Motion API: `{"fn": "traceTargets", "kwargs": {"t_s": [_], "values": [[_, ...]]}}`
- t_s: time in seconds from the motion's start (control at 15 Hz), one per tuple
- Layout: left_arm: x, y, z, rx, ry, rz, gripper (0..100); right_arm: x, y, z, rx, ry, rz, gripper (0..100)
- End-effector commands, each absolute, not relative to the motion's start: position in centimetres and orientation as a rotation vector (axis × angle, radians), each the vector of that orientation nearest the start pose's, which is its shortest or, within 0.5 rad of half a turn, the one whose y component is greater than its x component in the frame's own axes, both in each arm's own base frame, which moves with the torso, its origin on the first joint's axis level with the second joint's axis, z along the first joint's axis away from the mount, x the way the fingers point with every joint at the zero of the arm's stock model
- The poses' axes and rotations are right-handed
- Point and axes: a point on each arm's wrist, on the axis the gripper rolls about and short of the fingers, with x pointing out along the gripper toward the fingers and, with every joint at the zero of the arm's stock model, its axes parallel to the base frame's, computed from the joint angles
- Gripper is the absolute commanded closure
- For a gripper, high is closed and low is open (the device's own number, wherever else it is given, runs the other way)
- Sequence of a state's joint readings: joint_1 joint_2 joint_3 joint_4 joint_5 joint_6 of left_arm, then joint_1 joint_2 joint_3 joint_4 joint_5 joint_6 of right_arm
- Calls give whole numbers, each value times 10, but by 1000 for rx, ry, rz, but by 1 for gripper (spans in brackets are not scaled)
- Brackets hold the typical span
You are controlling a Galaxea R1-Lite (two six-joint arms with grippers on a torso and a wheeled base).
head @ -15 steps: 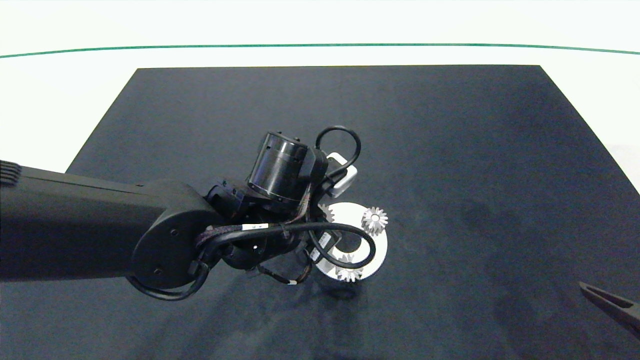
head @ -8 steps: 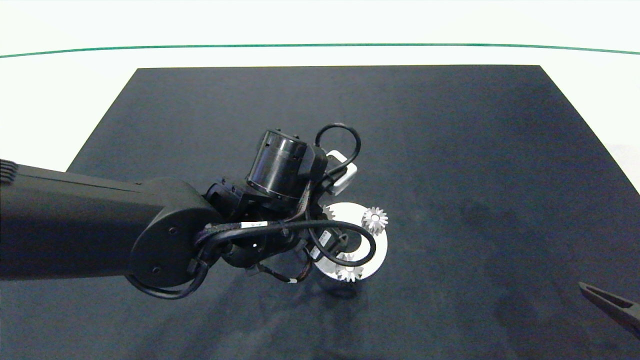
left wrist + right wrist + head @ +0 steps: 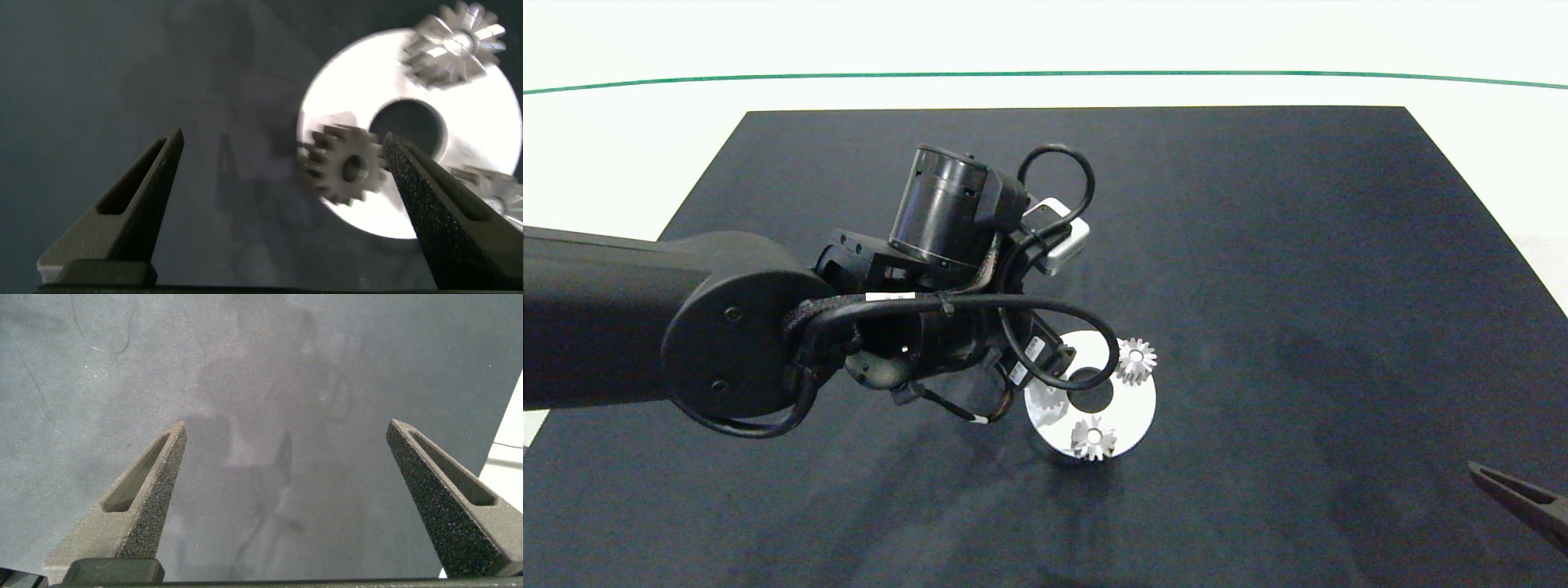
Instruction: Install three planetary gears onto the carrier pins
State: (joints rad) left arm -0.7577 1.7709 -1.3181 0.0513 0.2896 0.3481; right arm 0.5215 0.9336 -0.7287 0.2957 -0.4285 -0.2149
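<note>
A white disc (image 3: 1127, 408) lies on the dark mat with three silver planetary gears on it. One gear (image 3: 1135, 360) is at the disc's far right, one (image 3: 1093, 438) at its near edge, and the third (image 3: 1048, 400) at its left, hidden from the head view by my left gripper. The gears cover the carrier pins. In the left wrist view my left gripper (image 3: 283, 137) hangs open above the disc (image 3: 482, 114). The left gear (image 3: 347, 163) lies free between its fingers, touching neither. My right gripper (image 3: 288, 426) is open over bare mat, at the near right (image 3: 1519, 498).
The dark mat (image 3: 1258, 245) covers most of the white table (image 3: 605, 163). A green line (image 3: 1045, 73) runs along the far side. My left arm's wrist and cables (image 3: 947, 245) hang over the mat left of the disc.
My left arm has risen and shifted a little, still above the disc. That uncovers the disc's centre hole but hides the left gear from the head view. The right gripper has not moved.
</note>
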Motion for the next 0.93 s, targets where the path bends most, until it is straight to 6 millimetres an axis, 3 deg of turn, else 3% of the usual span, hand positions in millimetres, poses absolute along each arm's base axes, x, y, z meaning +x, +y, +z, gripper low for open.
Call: {"fn": "traceTargets", "kwargs": {"t_s": [0.07, 0.93], "values": [[253, -221, 242, 593, 343, -521, 0, 87, 39, 231, -442, 435, 135, 0], [264, -206, 238, 611, 358, -526, 0, 85, 38, 232, -438, 424, 135, 0]]}}
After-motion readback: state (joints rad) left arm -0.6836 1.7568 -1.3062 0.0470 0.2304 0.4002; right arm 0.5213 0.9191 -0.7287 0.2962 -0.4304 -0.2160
